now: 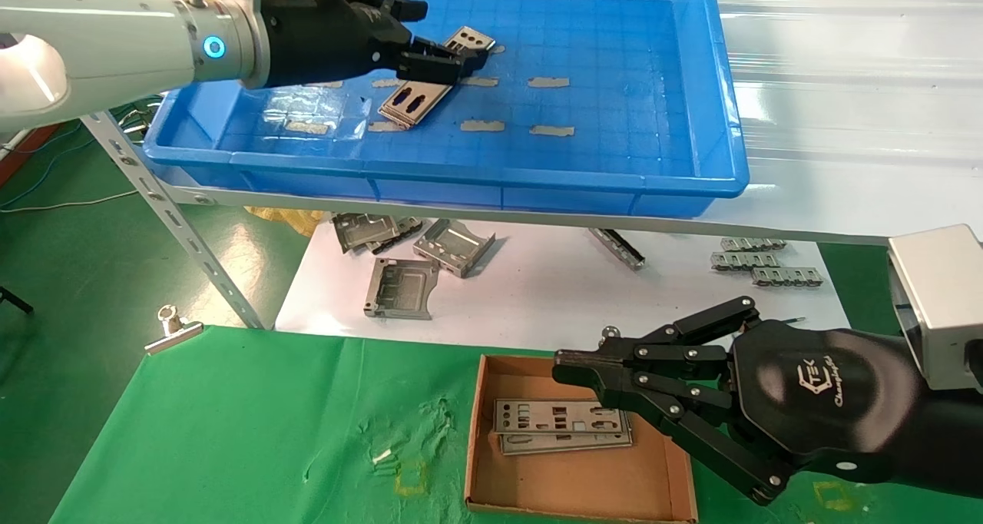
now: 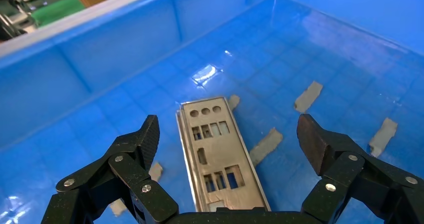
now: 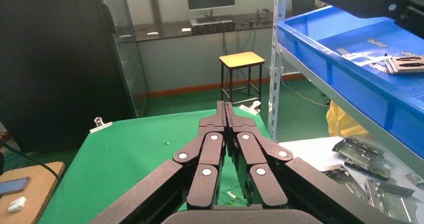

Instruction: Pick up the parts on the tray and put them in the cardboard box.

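While the left gripper [image 2: 227, 134] hangs over the tray [image 1: 537, 186] with fingers spread wide, a plate [image 2: 217, 154] lies flat on the blue floor between them, untouched, silver-grey and punched with round and rectangular holes. Over the box [image 1: 491, 478], which holds two plates [image 1: 561, 424], the right gripper [image 3: 225, 107] hovers, fingers pressed together.

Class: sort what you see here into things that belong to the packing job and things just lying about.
Job:
plates in the tray
blue tray
cardboard box
plates in the box
left claw, open over a plate

Lying about:
folded brackets
toothed strips
binder clip
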`<state>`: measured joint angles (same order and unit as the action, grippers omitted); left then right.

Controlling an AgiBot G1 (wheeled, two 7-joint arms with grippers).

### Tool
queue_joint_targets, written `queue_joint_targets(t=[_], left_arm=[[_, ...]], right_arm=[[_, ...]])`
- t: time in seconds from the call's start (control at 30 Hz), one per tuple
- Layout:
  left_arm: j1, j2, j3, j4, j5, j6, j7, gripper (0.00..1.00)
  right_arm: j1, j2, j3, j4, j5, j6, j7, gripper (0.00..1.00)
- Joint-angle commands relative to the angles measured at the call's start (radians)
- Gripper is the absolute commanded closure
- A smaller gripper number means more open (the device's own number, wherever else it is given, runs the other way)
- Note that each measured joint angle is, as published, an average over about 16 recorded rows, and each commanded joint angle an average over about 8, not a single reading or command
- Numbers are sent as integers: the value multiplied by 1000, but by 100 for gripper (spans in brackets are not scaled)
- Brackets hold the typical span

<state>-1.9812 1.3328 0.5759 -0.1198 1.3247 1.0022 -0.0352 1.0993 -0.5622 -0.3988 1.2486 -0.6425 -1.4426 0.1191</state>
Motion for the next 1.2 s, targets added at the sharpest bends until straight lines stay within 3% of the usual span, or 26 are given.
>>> queue_joint_targets(t=[0.03, 0.17, 0.23, 0.3, 0.47, 0.53, 1.2], left_arm=[[-6, 10, 4, 20, 5, -2, 0, 0], [-3, 16, 9, 30, 5, -9, -12, 0], [0, 18, 12, 29, 6, -16, -18, 8], [4, 19, 15, 26, 6, -24, -24, 27], [13, 21, 24, 15, 5, -41, -37, 88], [16, 21, 27, 10, 4, -46, -42, 98], [48, 22, 55, -34, -31, -104, -61, 100]], right_arm=[[0, 0, 0, 0, 0, 0, 0, 0], [0, 0, 0, 0, 0, 0, 0, 0], [0, 0, 0, 0, 0, 0, 0, 0], [0, 0, 0, 0, 0, 0, 0, 0], [0, 0, 0, 0, 0, 0, 0, 0], [0, 0, 0, 0, 0, 0, 0, 0], [0, 0, 0, 0, 0, 0, 0, 0]])
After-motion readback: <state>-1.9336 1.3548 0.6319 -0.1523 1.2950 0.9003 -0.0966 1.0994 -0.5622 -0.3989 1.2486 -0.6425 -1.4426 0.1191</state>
